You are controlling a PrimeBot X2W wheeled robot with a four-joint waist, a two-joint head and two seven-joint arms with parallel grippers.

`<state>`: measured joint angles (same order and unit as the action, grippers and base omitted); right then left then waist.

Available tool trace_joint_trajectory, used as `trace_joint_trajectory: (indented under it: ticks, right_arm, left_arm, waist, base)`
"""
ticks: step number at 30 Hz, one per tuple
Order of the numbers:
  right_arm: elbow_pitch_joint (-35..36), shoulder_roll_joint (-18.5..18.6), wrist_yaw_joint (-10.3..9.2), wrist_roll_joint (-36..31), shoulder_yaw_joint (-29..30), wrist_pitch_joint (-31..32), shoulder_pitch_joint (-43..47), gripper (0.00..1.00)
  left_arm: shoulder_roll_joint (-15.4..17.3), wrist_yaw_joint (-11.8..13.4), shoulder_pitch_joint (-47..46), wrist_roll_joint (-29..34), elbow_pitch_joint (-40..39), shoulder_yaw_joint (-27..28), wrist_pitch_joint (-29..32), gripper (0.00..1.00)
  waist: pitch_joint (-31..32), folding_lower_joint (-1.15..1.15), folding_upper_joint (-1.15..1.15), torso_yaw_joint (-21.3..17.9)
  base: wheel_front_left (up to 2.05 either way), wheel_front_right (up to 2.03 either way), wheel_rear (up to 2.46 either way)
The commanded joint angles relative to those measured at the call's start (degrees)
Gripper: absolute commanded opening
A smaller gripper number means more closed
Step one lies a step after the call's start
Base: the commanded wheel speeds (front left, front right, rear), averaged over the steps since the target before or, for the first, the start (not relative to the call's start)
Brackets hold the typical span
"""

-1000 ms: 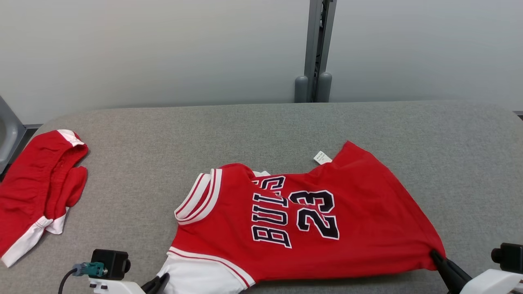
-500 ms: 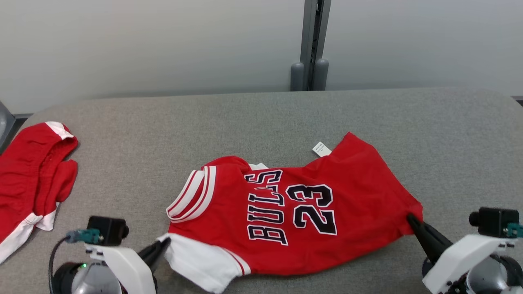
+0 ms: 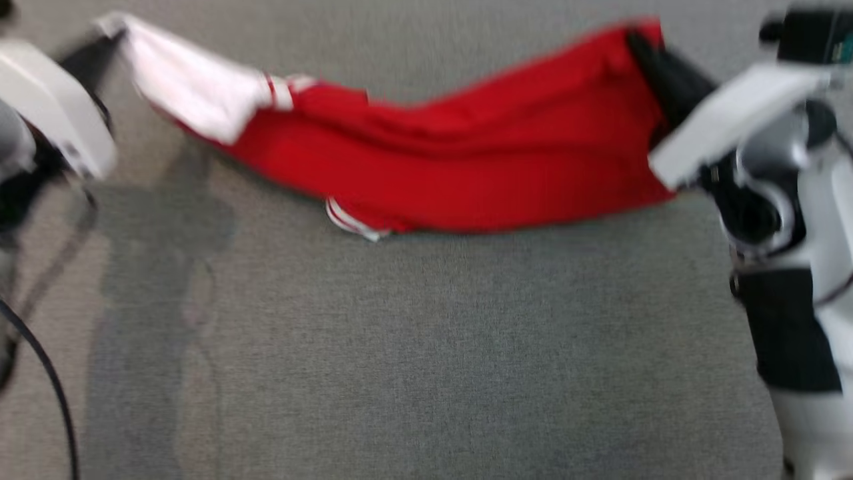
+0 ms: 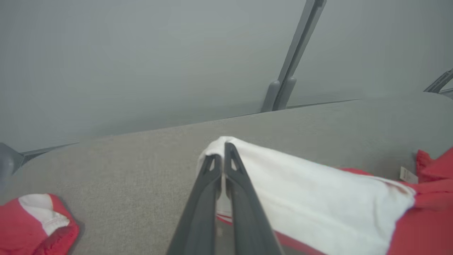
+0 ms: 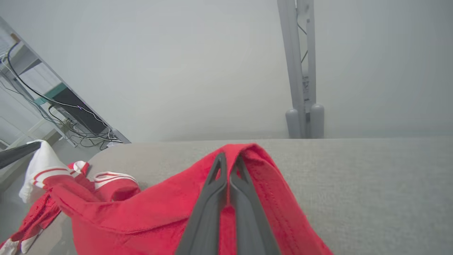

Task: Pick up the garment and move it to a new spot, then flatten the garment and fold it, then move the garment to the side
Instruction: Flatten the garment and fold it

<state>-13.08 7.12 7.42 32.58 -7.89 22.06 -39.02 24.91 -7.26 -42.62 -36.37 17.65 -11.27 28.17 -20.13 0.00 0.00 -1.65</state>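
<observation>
The garment (image 3: 453,167) is a red jersey with a white part and striped trim, hanging stretched between my two grippers above the grey table (image 3: 426,360). My left gripper (image 3: 113,40) is shut on its white end (image 4: 300,184) at the upper left of the head view. My right gripper (image 3: 636,40) is shut on its red hem (image 5: 247,184) at the upper right. The middle sags, and its printed front is hidden. In the right wrist view the left gripper's fingers (image 5: 16,153) hold the white corner at far left.
A second red and white garment (image 4: 35,223) lies on the table at the lower left of the left wrist view. A grey post (image 5: 300,71) rises behind the table's far edge. Cables and a rack (image 5: 67,113) stand off to one side.
Both grippers have lifted the garment off the table, so it now hangs between them rather than lying flat. The head camera has tilted down steeply, and the picture is blurred.
</observation>
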Motion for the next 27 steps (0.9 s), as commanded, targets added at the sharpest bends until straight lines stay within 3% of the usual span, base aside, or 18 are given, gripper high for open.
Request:
trace_joint_trajectory:
  ticks: [1, 9, 16, 21, 27]
  right_arm:
    - [-2.0, -0.9, 0.14, 0.4, -0.9, -1.5, -6.3, 0.00]
    - [-11.1, -3.4, 0.13, 2.6, -0.4, -12.0, -36.1, 0.00]
    - [-18.9, -3.9, 0.14, 1.2, 4.6, -30.2, -56.2, 0.00]
    - [-21.1, -3.6, 0.13, 0.1, 4.6, -36.3, -60.0, 0.00]
    - [-27.9, -1.2, 0.13, 1.7, 0.2, -35.8, -52.8, 0.00]
  left_arm:
    - [1.8, -0.3, -6.3, -1.0, 1.9, -0.6, -0.6, 0.00]
    - [7.7, -0.3, -34.2, -1.2, 9.5, -7.5, -7.3, 0.00]
    - [7.4, -0.3, -53.2, -1.3, 17.1, -11.8, -24.7, 0.00]
    - [7.2, -0.3, -57.2, -4.0, 18.9, -15.8, -33.3, 0.00]
    - [10.1, -0.3, -51.9, -10.0, 22.5, -28.3, -25.9, 0.00]
  waist:
    - [-10.5, 0.00, 0.00, -2.2]
    - [-22.0, 0.00, 0.00, -4.0]
    - [-23.4, 0.00, 0.00, -4.6]
    - [-22.9, 0.00, 0.00, -4.3]
    - [-21.0, 0.00, 0.00, -3.3]
  base:
    - [0.00, 0.00, 0.00]
    - [0.00, 0.00, 0.00]
    - [0.00, 0.00, 0.00]
    - [0.00, 0.00, 0.00]
    - [0.00, 0.00, 0.00]
